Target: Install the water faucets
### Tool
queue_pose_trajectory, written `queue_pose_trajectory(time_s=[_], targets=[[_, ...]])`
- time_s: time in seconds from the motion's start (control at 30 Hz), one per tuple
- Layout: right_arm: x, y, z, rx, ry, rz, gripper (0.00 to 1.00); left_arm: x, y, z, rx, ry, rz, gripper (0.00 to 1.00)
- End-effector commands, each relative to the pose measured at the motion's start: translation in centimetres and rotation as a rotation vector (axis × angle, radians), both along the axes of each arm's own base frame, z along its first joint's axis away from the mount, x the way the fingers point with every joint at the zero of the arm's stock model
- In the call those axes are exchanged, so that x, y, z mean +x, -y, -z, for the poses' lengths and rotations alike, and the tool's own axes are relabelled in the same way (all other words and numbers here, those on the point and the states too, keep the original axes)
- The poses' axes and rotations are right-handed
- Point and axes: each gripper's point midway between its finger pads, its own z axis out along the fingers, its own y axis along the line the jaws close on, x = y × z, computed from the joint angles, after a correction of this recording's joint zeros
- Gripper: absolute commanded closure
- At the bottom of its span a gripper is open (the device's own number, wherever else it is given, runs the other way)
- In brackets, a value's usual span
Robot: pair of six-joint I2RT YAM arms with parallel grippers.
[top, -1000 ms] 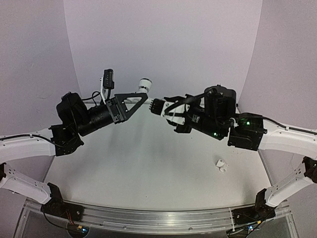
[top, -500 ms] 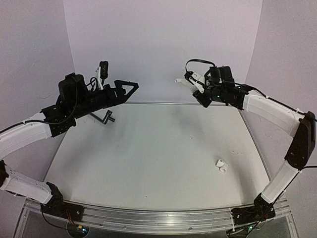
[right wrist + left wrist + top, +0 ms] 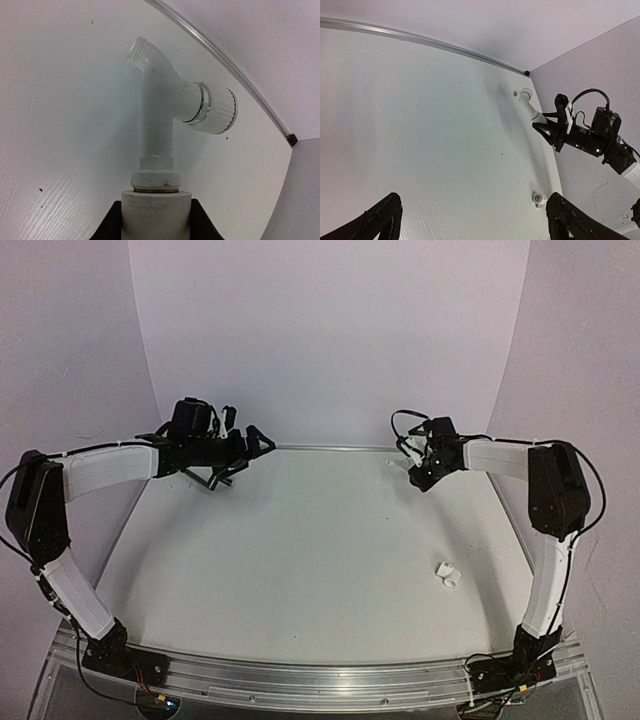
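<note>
A white water faucet [image 3: 159,107] with a ribbed round knob [image 3: 216,108] and an angled spout is screwed into a short white tubular fitting [image 3: 156,212]. My right gripper [image 3: 156,222] is shut on that fitting. In the top view, the right gripper [image 3: 419,474] holds the faucet [image 3: 396,463] low over the table's back right. The left wrist view shows the faucet [image 3: 525,98] with its tip close to the table. A second small white faucet part [image 3: 448,575] lies on the table at the near right, also visible as the part [image 3: 538,198]. My left gripper [image 3: 254,444] is open and empty at the back left.
A dark metal crank-shaped bar [image 3: 214,480] lies under the left gripper near the back left. The back wall and its metal strip [image 3: 420,39] run close behind both grippers. The right side wall [image 3: 600,90] stands just beyond the right arm.
Both arms have swung out from the middle to the back of the table and come down. The right gripper has carried the faucet to the back right. The left gripper stays open.
</note>
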Motion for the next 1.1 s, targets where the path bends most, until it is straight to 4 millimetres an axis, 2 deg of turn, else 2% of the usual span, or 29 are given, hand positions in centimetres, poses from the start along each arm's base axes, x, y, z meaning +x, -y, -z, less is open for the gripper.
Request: queue_pose_trajectory(time_s=[0.0,0.1,0.27,0.33,0.53,0.6,0.7,0.77,0.87,1.07], targets=[[1.8,0.7,-0.3,0.054,0.036,0.058,1.00,1.5,-0.2,-1.1,-0.022,-0.053,-0.080,0.00],[1.8,1.7,1.4,0.034,0.017,0.096,1.00,1.7,-1.7,-0.8,-0.017,-0.062,-0.176,0.00],[1.7,2.2,3.9,0.029,-0.027,0.133,0.98,1.2,-3.8,-2.1,-0.009,0.010,-0.262,0.00],[1.5,2.2,4.4,0.035,-0.038,0.143,0.96,1.2,-4.7,-2.5,0.009,0.029,-0.298,0.00],[1.2,2.4,5.3,0.034,-0.057,0.159,0.90,0.9,-5.3,-2.8,0.060,0.080,-0.292,0.00],[0.9,2.6,5.7,0.029,-0.064,0.163,0.84,0.9,-5.4,-2.7,0.069,0.088,-0.293,0.00],[0.7,2.7,5.8,0.029,-0.069,0.168,0.67,1.0,-5.6,-2.5,0.086,0.080,-0.300,0.00],[0.7,2.6,5.4,0.037,-0.065,0.170,0.56,0.9,-5.4,-2.6,0.085,0.082,-0.287,0.00],[0.7,2.4,3.7,0.064,-0.041,0.171,0.40,0.5,-5.5,-3.1,0.077,0.110,-0.279,0.00],[0.6,1.3,-2.8,0.165,0.039,0.142,0.23,-0.1,-6.3,-3.7,0.066,0.139,-0.308,0.00]])
